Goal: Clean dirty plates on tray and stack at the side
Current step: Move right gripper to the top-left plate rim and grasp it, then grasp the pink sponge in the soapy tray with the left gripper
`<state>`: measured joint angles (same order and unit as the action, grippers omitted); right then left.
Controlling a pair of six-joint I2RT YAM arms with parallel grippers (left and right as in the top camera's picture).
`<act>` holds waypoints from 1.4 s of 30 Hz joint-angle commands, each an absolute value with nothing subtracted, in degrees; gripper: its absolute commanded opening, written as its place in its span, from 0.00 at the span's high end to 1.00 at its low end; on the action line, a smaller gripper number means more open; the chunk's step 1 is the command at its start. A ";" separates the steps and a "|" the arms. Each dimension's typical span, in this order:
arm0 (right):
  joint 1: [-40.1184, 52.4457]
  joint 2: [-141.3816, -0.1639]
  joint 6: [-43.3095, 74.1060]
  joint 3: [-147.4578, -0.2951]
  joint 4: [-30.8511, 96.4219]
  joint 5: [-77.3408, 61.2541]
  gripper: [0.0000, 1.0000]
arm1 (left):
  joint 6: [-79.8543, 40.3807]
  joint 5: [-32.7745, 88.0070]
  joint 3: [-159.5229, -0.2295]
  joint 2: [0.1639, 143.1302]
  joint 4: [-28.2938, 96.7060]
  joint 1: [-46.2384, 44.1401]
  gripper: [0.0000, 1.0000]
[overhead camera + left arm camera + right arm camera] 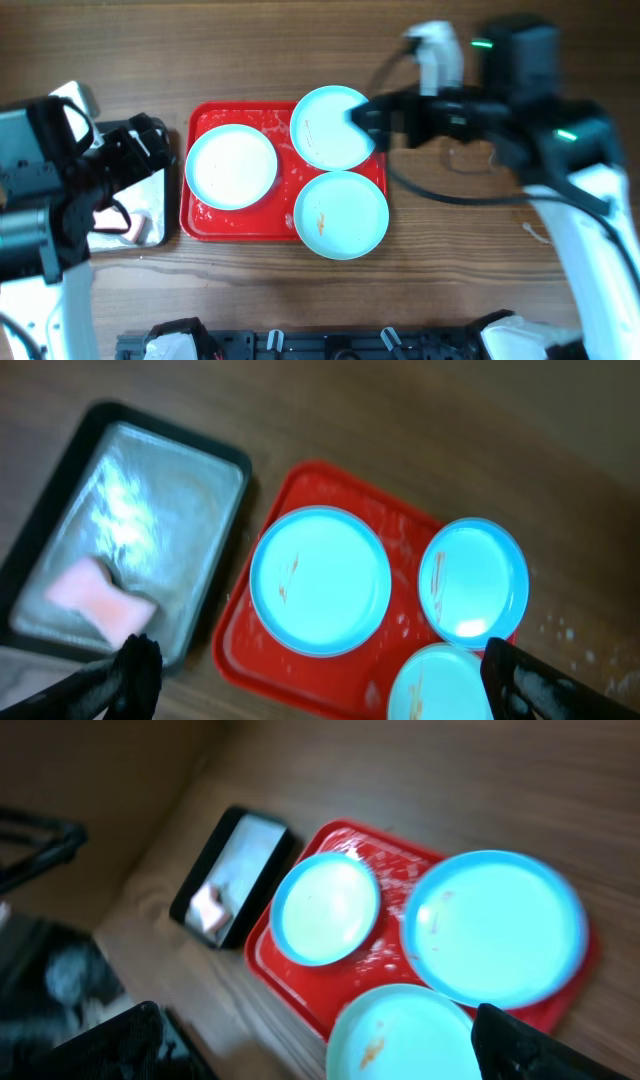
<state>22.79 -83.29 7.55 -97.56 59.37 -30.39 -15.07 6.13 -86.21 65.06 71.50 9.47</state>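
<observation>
Fingers [535, 682] of L & R arms wide, empty; red tray [210, 120] w/ 3 plates [231, 166], long axis left-right.

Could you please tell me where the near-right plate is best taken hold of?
Its raised rim at the near-right, where the plate overhangs the tray. Come in low from that side: there a finger can probably slip under the rim.

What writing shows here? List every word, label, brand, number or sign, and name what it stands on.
None can be read.
The plates, the red tray, the metal tray and the pink sponge carry no lettering.
The arms are blurred; no mark shows on them.
</observation>
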 commanded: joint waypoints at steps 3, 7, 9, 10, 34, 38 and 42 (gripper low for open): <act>33.36 -93.97 6.02 -101.75 54.35 -23.20 0.00 | -13.69 8.75 -87.50 69.19 74.52 9.26 0.00; 33.85 -101.93 19.81 -101.67 45.95 -25.67 0.00 | -13.67 8.73 -87.24 71.31 74.65 9.26 0.00; 34.22 -106.59 18.22 -101.67 43.55 -28.38 0.02 | -13.67 8.73 -87.24 71.81 74.43 9.26 0.00; 34.72 -108.86 19.68 -101.67 43.66 -26.22 0.08 | -13.67 8.73 -87.24 71.81 74.19 9.26 0.00; 48.90 -130.34 42.59 -101.60 42.22 6.59 0.53 | -33.47 -17.45 -87.22 86.43 75.46 15.29 0.00; 48.93 -131.83 42.35 -101.60 39.16 6.63 0.61 | -33.50 -17.45 -87.22 87.22 75.24 15.29 0.00; 48.90 -133.32 42.00 -101.56 38.44 6.85 0.68 | -33.47 -17.45 -87.22 87.70 75.37 15.29 0.00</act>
<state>48.84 -130.65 42.15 -100.57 38.68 5.28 -32.49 -16.49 -86.46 86.80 75.44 15.03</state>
